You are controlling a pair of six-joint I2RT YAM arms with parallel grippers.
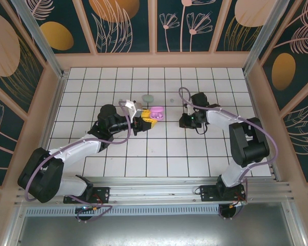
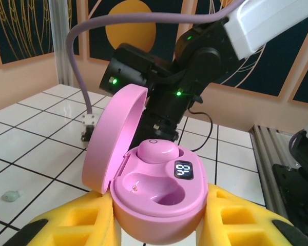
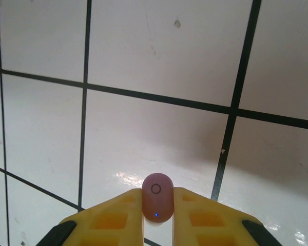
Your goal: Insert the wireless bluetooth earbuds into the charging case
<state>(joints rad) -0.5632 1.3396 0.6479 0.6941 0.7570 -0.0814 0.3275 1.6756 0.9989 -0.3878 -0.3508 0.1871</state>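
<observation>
The pink charging case (image 2: 159,197) has its lid (image 2: 115,133) standing open, and my left gripper (image 2: 159,218) is shut on its body between the yellow fingers (image 2: 72,225). One pink earbud (image 2: 158,151) sits in the far slot; the near slot (image 2: 154,187) holds nothing. From above, the charging case (image 1: 157,113) is mid-table. My right gripper (image 3: 157,193) is shut on a second pink earbud (image 3: 157,204), upright just above the tiles. In the top view the right gripper (image 1: 187,119) is about one tile to the right of the case.
A mint earbud (image 2: 11,195) lies on the tiles left of the case. A mint pebble-shaped case (image 1: 148,97) rests behind the pink one, with a tiny mint piece (image 1: 170,98) to its right. The right arm (image 2: 164,77) and its cable (image 1: 182,97) stand just beyond the case.
</observation>
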